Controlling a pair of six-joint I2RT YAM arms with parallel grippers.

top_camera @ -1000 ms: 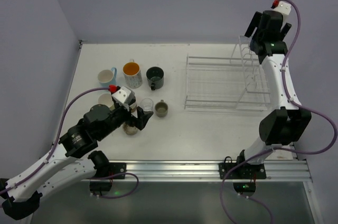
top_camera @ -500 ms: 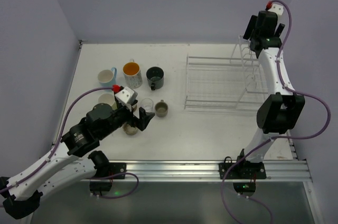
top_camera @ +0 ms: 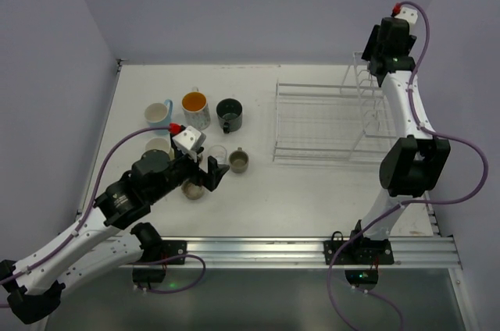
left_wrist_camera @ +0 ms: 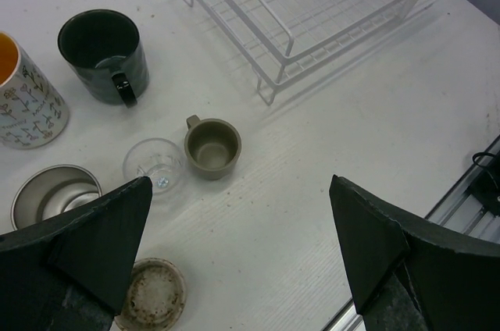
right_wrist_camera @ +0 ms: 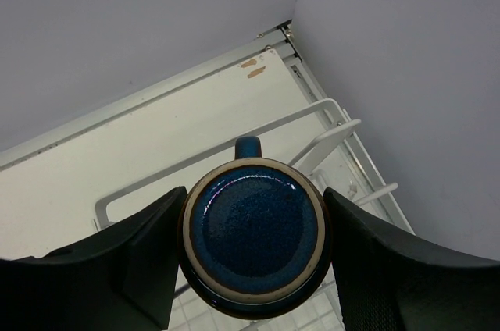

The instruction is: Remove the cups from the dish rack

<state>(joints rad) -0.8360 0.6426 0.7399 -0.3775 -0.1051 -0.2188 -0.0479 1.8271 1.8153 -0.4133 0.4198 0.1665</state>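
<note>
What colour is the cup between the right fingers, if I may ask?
The cup is navy, brown-rimmed; right wrist view.

White worktop [top_camera: 312,190], faintly speckled. Wire dish rack [top_camera: 332,124] stands on the right side. Grouped on the left: light blue cup [top_camera: 158,113], patterned mug [top_camera: 195,109], black mug [top_camera: 230,114], clear glass [top_camera: 216,154], olive cup [top_camera: 238,161], grey cup [left_wrist_camera: 55,194], cream cup, brown cup [left_wrist_camera: 152,293].

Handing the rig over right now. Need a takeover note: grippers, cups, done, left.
Left gripper: open, hovering over the table's left side.
Right gripper: fingers against both sides of the navy cup, in the dish rack's upright section.
Done: eight cups stand on the table, including light blue cup, black cup, glass cup.
Left: lift the navy cup out and set it down; no other cup seen in the rack.
</note>
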